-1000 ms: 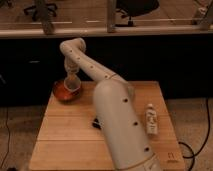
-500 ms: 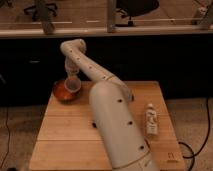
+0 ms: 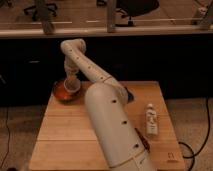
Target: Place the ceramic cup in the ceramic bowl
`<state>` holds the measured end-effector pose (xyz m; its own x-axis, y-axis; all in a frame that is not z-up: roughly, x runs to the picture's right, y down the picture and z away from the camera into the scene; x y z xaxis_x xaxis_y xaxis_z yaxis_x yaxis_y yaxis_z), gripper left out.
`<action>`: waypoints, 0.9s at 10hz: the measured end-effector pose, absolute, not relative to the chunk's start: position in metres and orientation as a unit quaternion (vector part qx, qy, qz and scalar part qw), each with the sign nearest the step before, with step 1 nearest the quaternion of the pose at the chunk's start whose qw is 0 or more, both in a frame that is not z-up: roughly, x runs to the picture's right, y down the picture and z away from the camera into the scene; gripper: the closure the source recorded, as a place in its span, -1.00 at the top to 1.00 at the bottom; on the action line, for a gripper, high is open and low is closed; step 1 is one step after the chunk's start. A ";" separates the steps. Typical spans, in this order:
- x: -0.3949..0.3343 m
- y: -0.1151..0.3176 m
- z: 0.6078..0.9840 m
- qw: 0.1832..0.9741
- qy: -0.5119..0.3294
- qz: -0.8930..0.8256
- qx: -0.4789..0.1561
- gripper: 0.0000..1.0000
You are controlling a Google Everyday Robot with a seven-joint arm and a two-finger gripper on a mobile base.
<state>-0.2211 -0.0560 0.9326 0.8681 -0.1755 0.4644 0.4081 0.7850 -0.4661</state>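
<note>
My arm [image 3: 107,115] extends forward and folds down at the elbow [image 3: 73,48]. My gripper [image 3: 71,78] sits at the ceramic cup [image 3: 73,86] over the ceramic bowl [image 3: 59,93]. Grip state: cannot tell.

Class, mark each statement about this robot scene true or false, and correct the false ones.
1. The shallow reddish-orange ceramic bowl sits near the far-left corner of the wooden table. True.
2. The slim white bottle is inside the bowl. False: it is on the table's right side, well apart from the bowl.
3. The gripper is over the bowl. True.
4. The small pale beige ceramic cup rests beside the bottle. False: it is at the bowl, right under the gripper.
</note>
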 end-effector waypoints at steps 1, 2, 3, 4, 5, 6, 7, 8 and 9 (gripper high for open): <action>-0.220 -0.055 0.933 0.922 -0.203 -0.159 -0.289 0.30; -0.221 -0.055 0.933 0.921 -0.205 -0.160 -0.291 0.50; -0.222 -0.055 0.933 0.920 -0.206 -0.160 -0.292 0.59; -0.222 -0.055 0.933 0.920 -0.207 -0.161 -0.292 0.60; -0.222 -0.055 0.933 0.919 -0.208 -0.161 -0.293 0.60; -0.222 -0.055 0.933 0.919 -0.208 -0.161 -0.294 0.60; -0.221 -0.055 0.933 0.919 -0.208 -0.162 -0.294 0.60; -0.222 -0.055 0.933 0.919 -0.208 -0.162 -0.294 0.60; -0.222 -0.055 0.933 0.919 -0.208 -0.163 -0.295 0.60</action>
<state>-0.2220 -0.0549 0.9328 0.8608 -0.1765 0.4773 0.4211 0.7736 -0.4735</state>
